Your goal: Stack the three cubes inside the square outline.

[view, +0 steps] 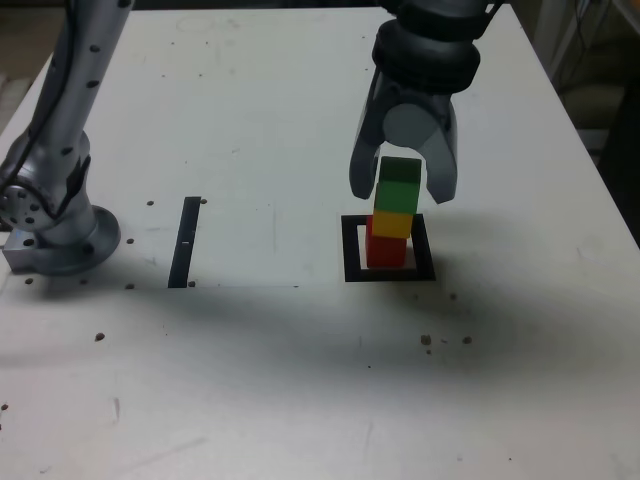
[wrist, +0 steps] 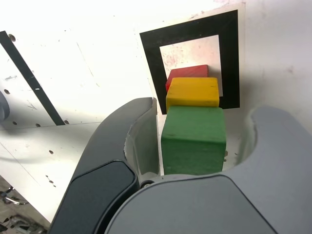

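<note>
Cubes above speckled white table

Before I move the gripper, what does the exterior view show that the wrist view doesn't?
Exterior only: the red cube's near side face, and the full near edge of the square outline in front of it.

Wrist only: some metal clutter past the table's edge.

Both: the green cube above the yellow cube, with the red cube lowest inside the outline; the open gripper with its jaws either side of the green cube; and the black strip.
</note>
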